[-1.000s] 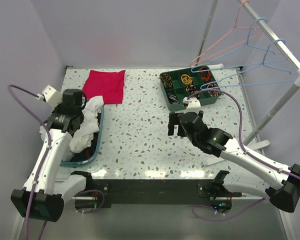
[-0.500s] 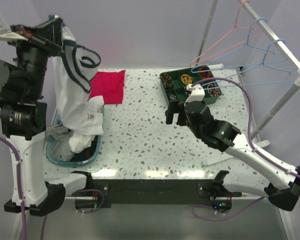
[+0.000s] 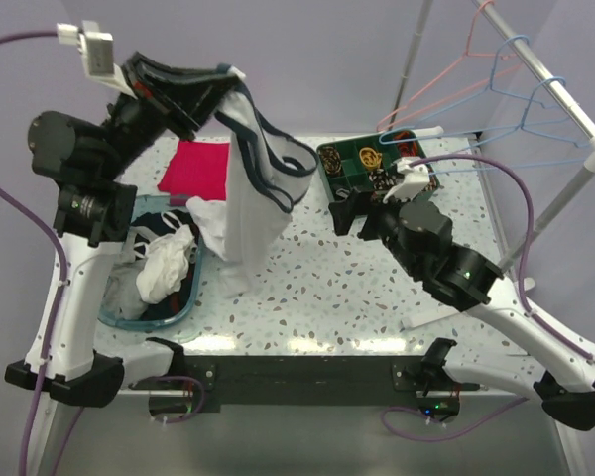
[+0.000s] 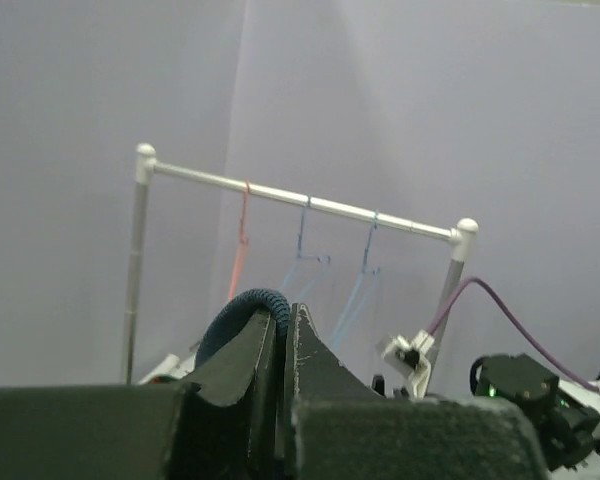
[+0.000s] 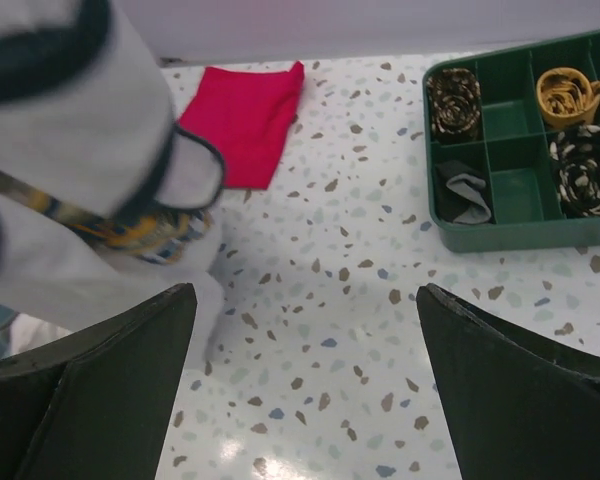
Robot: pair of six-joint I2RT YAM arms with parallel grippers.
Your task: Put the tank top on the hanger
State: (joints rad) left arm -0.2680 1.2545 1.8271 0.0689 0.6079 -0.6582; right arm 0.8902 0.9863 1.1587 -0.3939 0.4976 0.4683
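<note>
In the overhead view, your left gripper point(image 3: 216, 87) is raised high over the left half of the speckled white table point(image 3: 307, 288). It is clamped on the navy-trimmed edge of the white sleeveless tank top point(image 3: 250, 198). The shirt hangs straight down from the jaws, its lower end just beside the teal plastic basket point(image 3: 169, 315), which holds other white laundry. I cannot tell whether the hem touches the table. A folded red cloth point(image 3: 196, 167) lies behind the basket. Your right gripper point(image 3: 345, 214) hovers near the middle of the table, just in front of the green compartment tray point(image 3: 329, 184). At the far right, two thin light-blue wire hangers point(image 3: 496, 139) and a pink wire hanger point(image 3: 446, 94) hang on the metal rail point(image 3: 547, 71), well apart from the shirt.

At your left wrist, the fingers point(image 4: 242, 365) are pressed together on a loop of navy trim point(image 4: 242, 310). Beyond them is the rail point(image 4: 300, 201) with the pink hanger point(image 4: 242, 240) and the blue hangers point(image 4: 305, 255).

At your right wrist, the gripper point(image 5: 305, 300) is spread wide with nothing between its fingers. The tank top point(image 5: 70, 170) fills the left side; its yellow-and-blue graphic point(image 5: 150, 235) shows, but no lettering is readable. The red cloth point(image 5: 245, 120) lies behind it. The tray point(image 5: 510, 238) holds coiled items, none with a readable label.
</note>
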